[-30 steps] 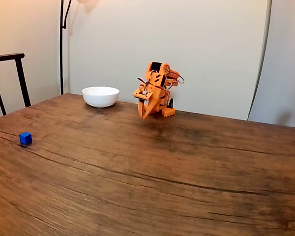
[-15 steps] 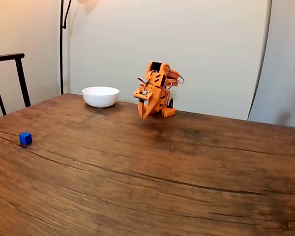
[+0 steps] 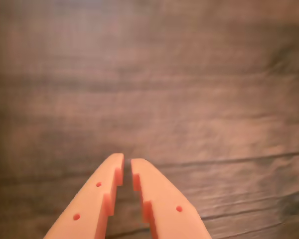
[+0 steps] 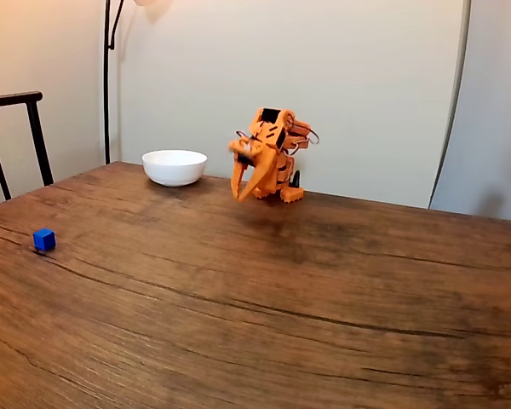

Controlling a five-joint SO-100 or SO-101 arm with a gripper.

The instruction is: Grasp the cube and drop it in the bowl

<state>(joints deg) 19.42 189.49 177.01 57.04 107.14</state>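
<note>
A tiny blue cube (image 4: 43,239) lies on the wooden table near its left edge in the fixed view, far from the arm. The white bowl (image 4: 175,167) stands at the back of the table, just left of the orange arm (image 4: 268,153). The gripper (image 4: 239,197) points down over the table at the back, right of the bowl, well away from the cube. In the wrist view the two orange fingers (image 3: 104,191) of the gripper (image 3: 127,160) nearly touch, with nothing between them, above bare wood.
A dark chair back (image 4: 17,136) rises at the left edge of the table and a black lamp pole (image 4: 107,81) stands to the left of the bowl. Wood-grain tabletop (image 4: 264,298) stretches wide in front of the arm.
The arm has begun to swing: the gripper has lifted slightly and moved left toward the bowl side. Cube and bowl have not moved.
</note>
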